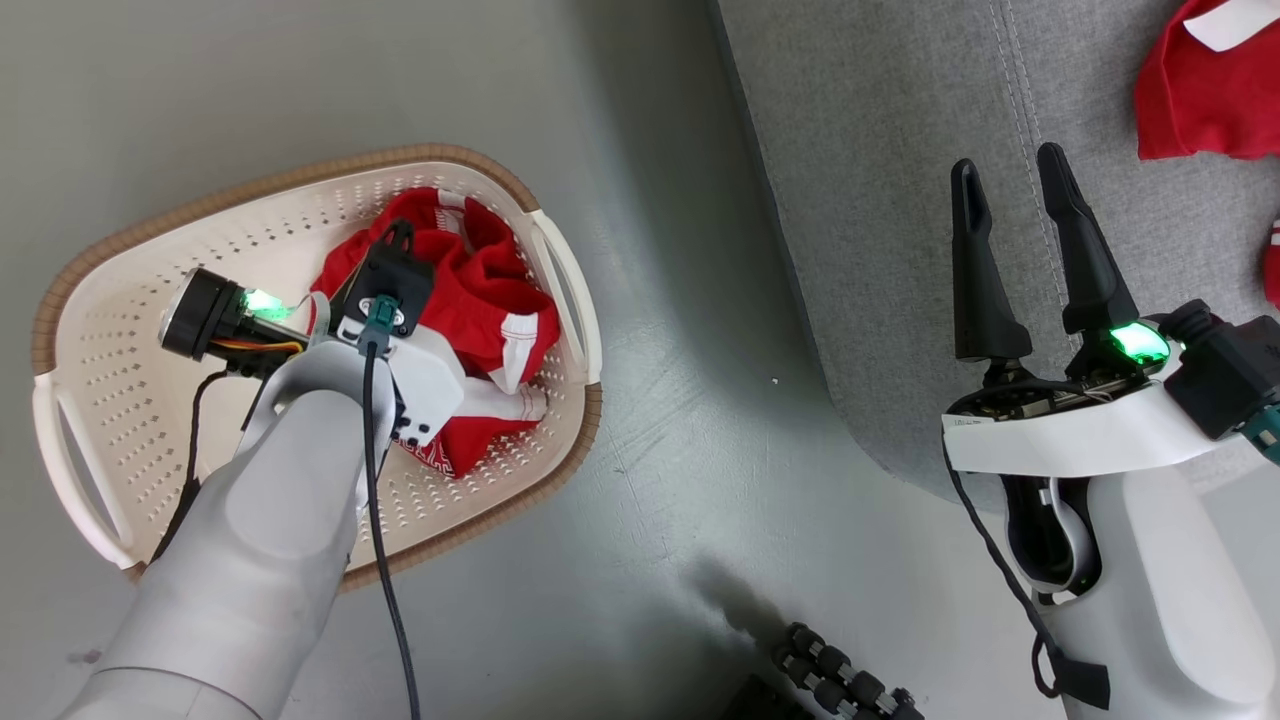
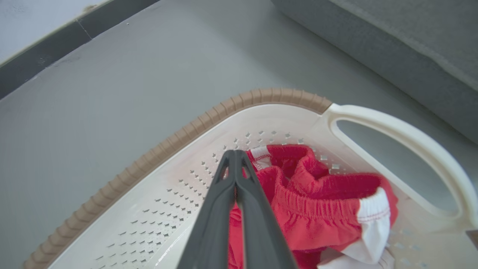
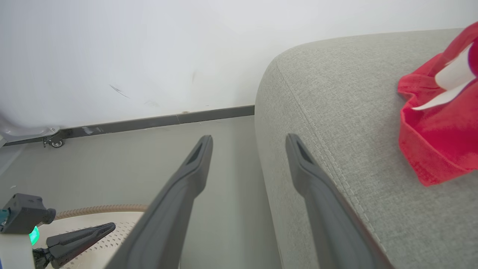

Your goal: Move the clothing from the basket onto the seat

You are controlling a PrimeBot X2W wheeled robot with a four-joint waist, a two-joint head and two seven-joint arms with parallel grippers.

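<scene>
The cream basket [image 1: 120, 400] with a brown rim stands on the floor at the left; it also shows in the wrist views [image 2: 209, 119] [image 3: 93, 209]. Red clothing [image 1: 490, 290] with white trim lies bunched in its right half [image 2: 317, 209]. My left gripper [image 1: 400, 238] hangs over that pile, shut, with nothing between its fingers [image 2: 234, 155]; it shows again [image 3: 82, 235] from the right wrist. My right gripper [image 1: 1010, 175] stands open and empty over the left edge of the grey seat [image 1: 880, 150] [image 3: 248, 140]. Another red garment [image 1: 1210, 90] [image 3: 437, 130] lies on the seat [image 3: 336, 93].
Grey floor [image 1: 680, 400] separates the basket from the seat. A white wall with a dark baseboard [image 3: 149, 121] runs behind. A small caster [image 3: 56, 142] stands by the wall. Black rollers of my base [image 1: 840, 680] sit at the bottom. A scrap of red [image 1: 1273, 262] lies at the right edge.
</scene>
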